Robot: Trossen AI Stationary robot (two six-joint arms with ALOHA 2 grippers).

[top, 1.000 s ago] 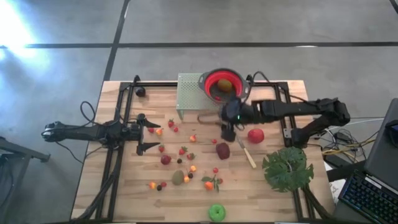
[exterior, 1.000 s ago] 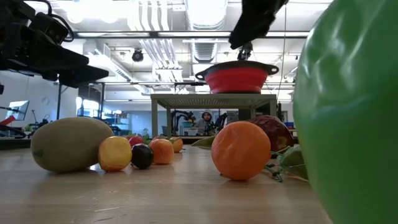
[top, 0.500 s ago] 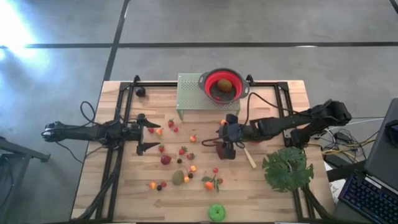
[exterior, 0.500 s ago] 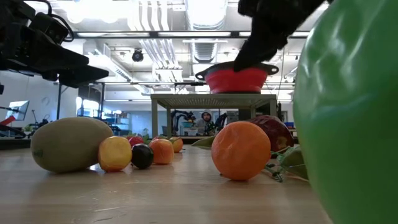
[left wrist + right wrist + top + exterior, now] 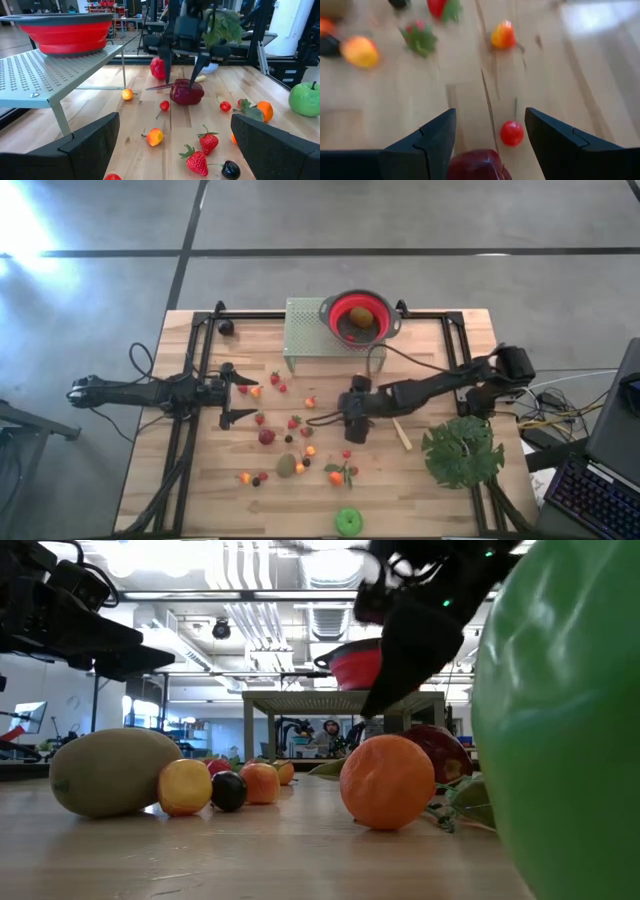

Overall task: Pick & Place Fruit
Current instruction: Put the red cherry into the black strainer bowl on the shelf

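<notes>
My right gripper is open and low over the middle of the table. Its two fingers stand on either side of the dark maroon fruit, which rests on the wood. The red apple sits just behind it. Small fruits lie scattered on the wood: strawberries, a kiwi, an orange piece, a dark berry and the green apple at the near edge. My left gripper waits open at the table's left.
A red colander holding a brownish fruit and a small red one stands on a perforated metal stand at the far edge. The big green leaf lies at the near right, and the pale-handled knife lies right of my right gripper. Black rails run along both sides.
My right gripper has moved from in front of the colander stand toward the near edge and slightly left, and has come down over the dark maroon fruit. The arm now lies lower and more stretched out across the table. The fruits have kept their places.
</notes>
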